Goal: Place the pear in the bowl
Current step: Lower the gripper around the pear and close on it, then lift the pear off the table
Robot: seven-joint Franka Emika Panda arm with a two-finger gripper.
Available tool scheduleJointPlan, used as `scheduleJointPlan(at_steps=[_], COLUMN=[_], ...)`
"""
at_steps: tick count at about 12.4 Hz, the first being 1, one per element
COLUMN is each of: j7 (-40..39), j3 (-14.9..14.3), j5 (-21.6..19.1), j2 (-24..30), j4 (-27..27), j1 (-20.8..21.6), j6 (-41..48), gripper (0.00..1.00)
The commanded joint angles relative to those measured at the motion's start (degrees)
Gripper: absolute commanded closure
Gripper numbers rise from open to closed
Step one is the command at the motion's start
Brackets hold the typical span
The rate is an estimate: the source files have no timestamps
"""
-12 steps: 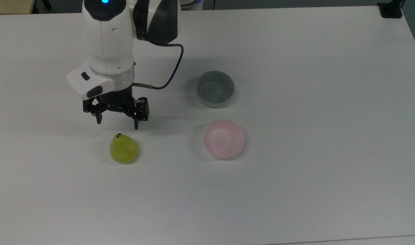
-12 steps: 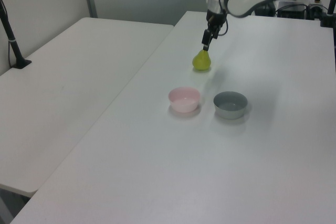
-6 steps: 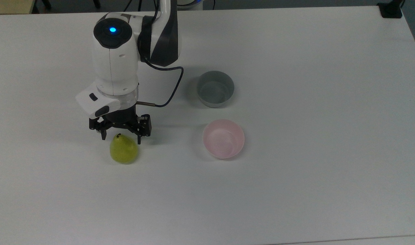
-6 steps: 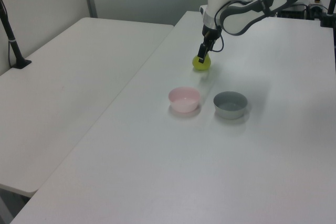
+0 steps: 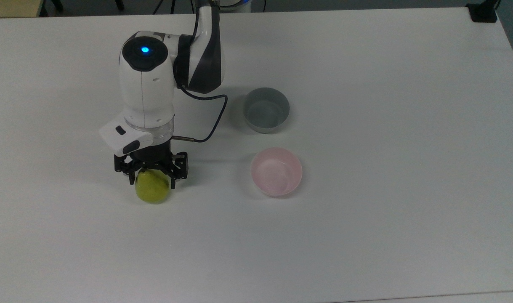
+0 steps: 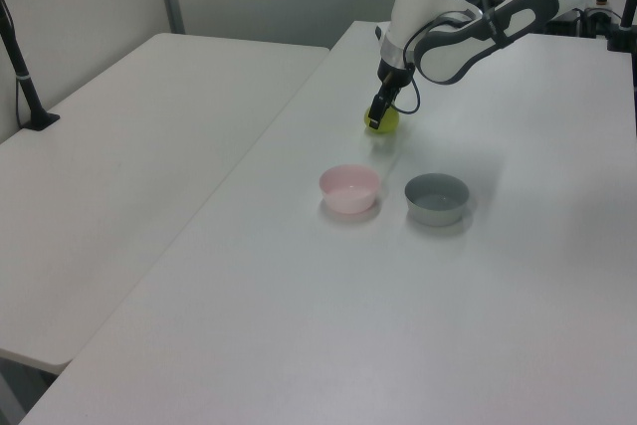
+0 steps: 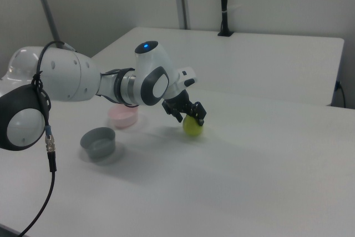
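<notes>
Since the earlier frames, the gripper (image 5: 152, 180) has come down and forward from a position clear of the pear (image 5: 152, 190) to one astride its upper half. One second ago the fingertips stood short of the fruit; now the stem is covered by the gripper body in the top view.

Gripper state: the jaws stand open, wider than the pear, with one finger (image 5: 172, 179) on each side of the fruit. No closure on the pear is visible, and it rests on the table (image 5: 365, 235). Whether the fingers touch its skin cannot be told.

Pear position: directly under the gripper, between the fingers, its lower half protruding below them in the top view. In the left view the pear (image 6: 386, 121) sits at the tip of the gripper (image 6: 375, 122); in the right view the pear (image 7: 193, 128) lies just under the gripper (image 7: 189, 117).

Bowl (image 5: 276, 171): pink, upright, well apart from the gripper toward the top view's right, unmoved. It shows in the left view (image 6: 349, 189) and the right view (image 7: 123, 117).

Grey bowl (image 5: 266, 110): beyond the pink one, further from the gripper, unmoved.
</notes>
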State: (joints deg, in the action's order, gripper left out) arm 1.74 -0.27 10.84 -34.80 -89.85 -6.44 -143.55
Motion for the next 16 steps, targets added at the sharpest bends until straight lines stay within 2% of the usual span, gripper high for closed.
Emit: scheduleJointPlan(at_steps=[1,2,5,11,13,16], j7=[0.55,0.55,0.46,0.55,0.46,0.46], j3=[-0.17,-0.17,-0.17,0.53,0.62,0.71], j5=[2.78,2.78,2.69,1.64,-1.95,-2.76], j2=[0.00,0.00,0.87,8.69,11.32,12.56], j4=[0.20,0.11,0.20,0.72,3.43,5.64], j1=[0.11,0.11,0.11,0.11,0.11,0.11], j6=[-1.03,-1.03,-0.42,7.75,12.48,15.93], gripper=[0.43,0.46,0.47,0.47,0.47,0.47])
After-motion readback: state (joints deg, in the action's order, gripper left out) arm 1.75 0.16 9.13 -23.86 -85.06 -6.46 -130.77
